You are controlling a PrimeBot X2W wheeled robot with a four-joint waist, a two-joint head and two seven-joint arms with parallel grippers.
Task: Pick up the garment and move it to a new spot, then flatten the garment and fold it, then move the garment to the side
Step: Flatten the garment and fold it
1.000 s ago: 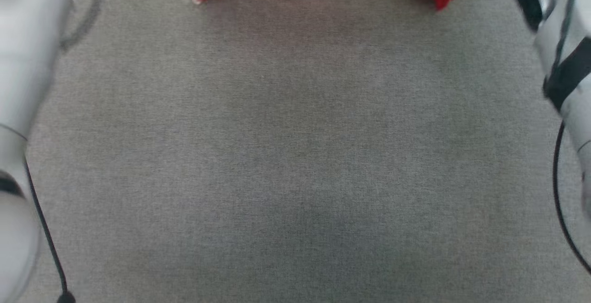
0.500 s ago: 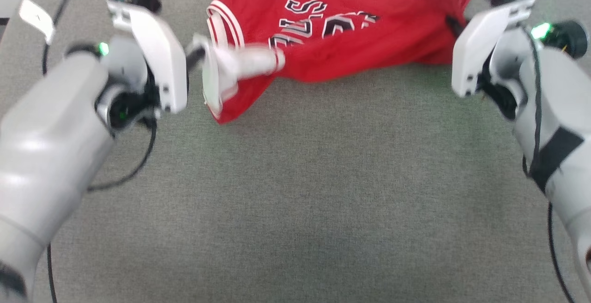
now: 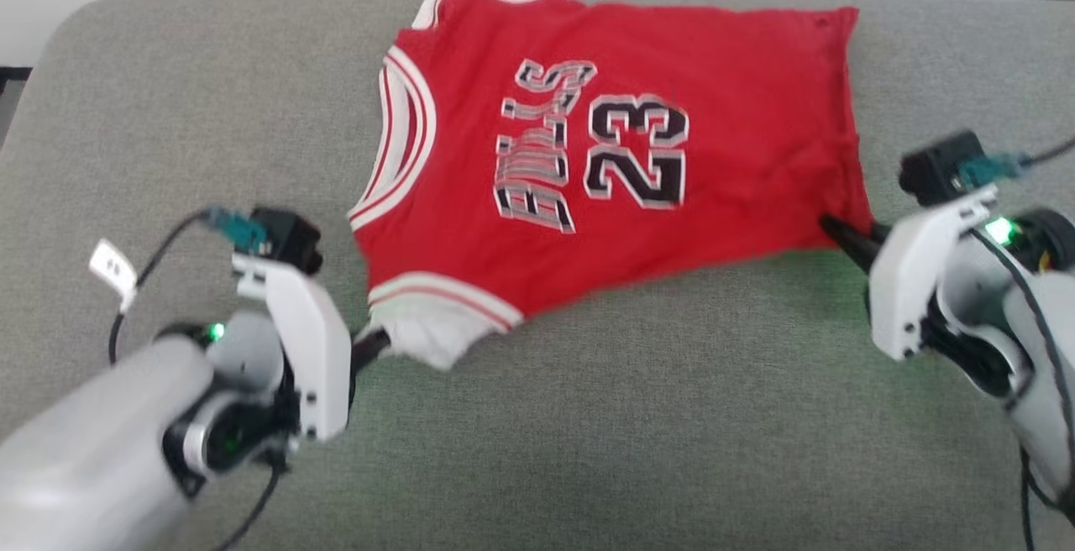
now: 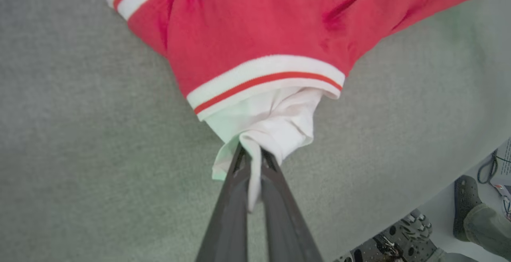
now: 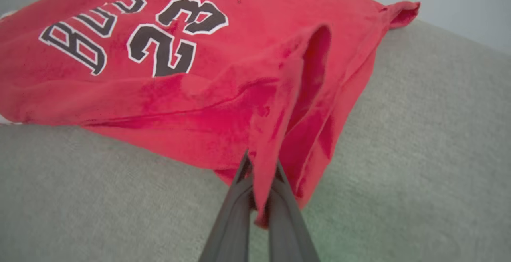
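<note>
Garment: the garment (image 3: 621, 156), a red jersey, lies on the grey padded surface (image 3: 588, 433) with the print 23 facing up, collar toward the robot's left and hem toward its right.
Left claw: the left claw (image 4: 251, 162) is closed on the white end of the near sleeve, with cloth pinched between its fingers.
Right claw: the right claw (image 5: 259, 170) is closed on the near hem corner, which stands up in a ridge.
Done: the jersey appears mostly spread out.
Left to do: the near edge is rumpled, so flattening is not finished; after that come the folding and the move aside.
</note>
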